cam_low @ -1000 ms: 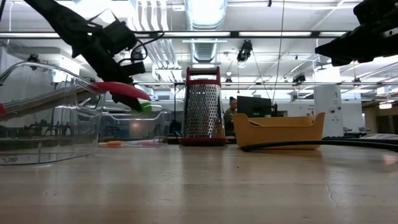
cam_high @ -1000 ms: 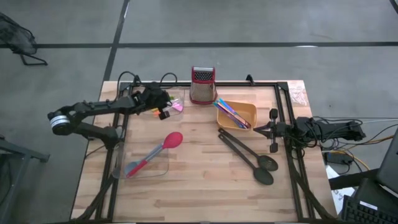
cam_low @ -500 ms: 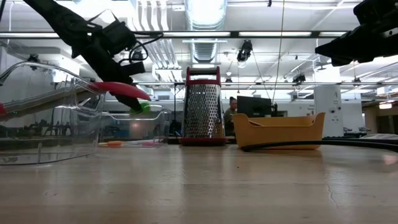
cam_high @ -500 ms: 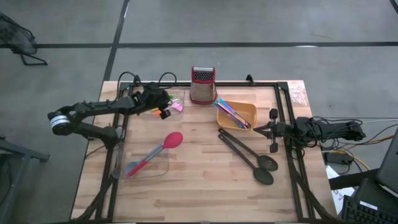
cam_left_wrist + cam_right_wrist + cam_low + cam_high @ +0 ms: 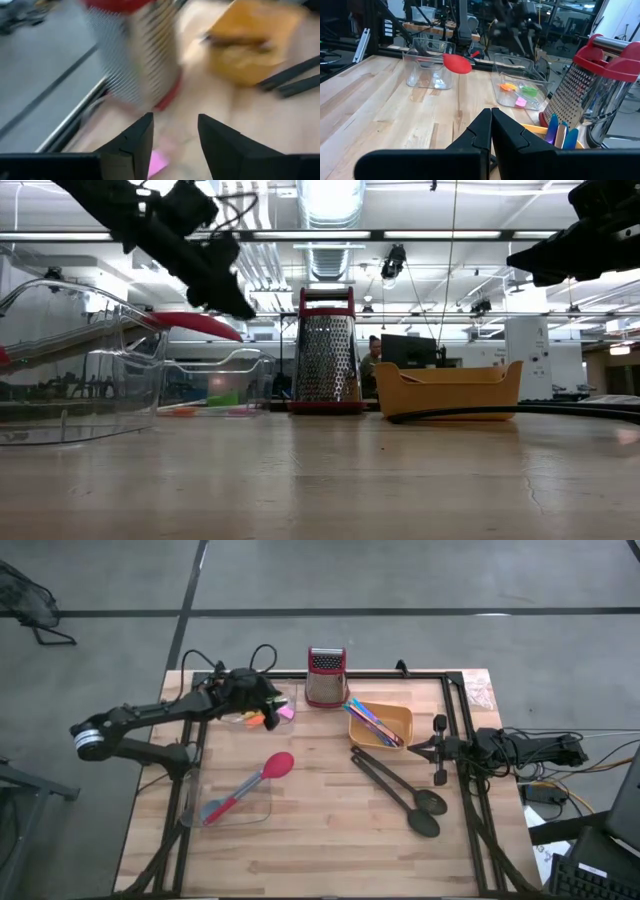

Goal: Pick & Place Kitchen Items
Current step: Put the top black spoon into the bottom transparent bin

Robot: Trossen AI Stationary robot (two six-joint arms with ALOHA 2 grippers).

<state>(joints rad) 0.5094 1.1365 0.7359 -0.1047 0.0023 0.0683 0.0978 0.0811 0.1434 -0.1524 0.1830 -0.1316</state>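
My left gripper [image 5: 268, 703] hangs open above the small clear tray [image 5: 283, 698] at the table's far left, with nothing between its fingers [image 5: 145, 131]. In that tray lie a green block [image 5: 529, 91], an orange block [image 5: 507, 86] and a pink block [image 5: 521, 102]. The red-headed spoon [image 5: 279, 764] has its handle in a second clear tray [image 5: 262, 812], and its head sticks out over the rim. Two black slotted spoons [image 5: 400, 790] lie flat on the table. Thin coloured sticks [image 5: 375, 723] rest in the orange bowl [image 5: 403, 718]. My right gripper [image 5: 437, 750] waits shut at the right edge.
A red-topped metal grater [image 5: 325, 675] stands upright at the far edge, between the small tray and the orange bowl. A black frame rail [image 5: 465, 730] runs along the table's sides. Bare wood lies across the middle and near part of the table.
My left gripper has let go of the green block, which has dropped into the small clear tray and now lies on its floor. The gripper has then risen above the tray and rolled at the wrist.
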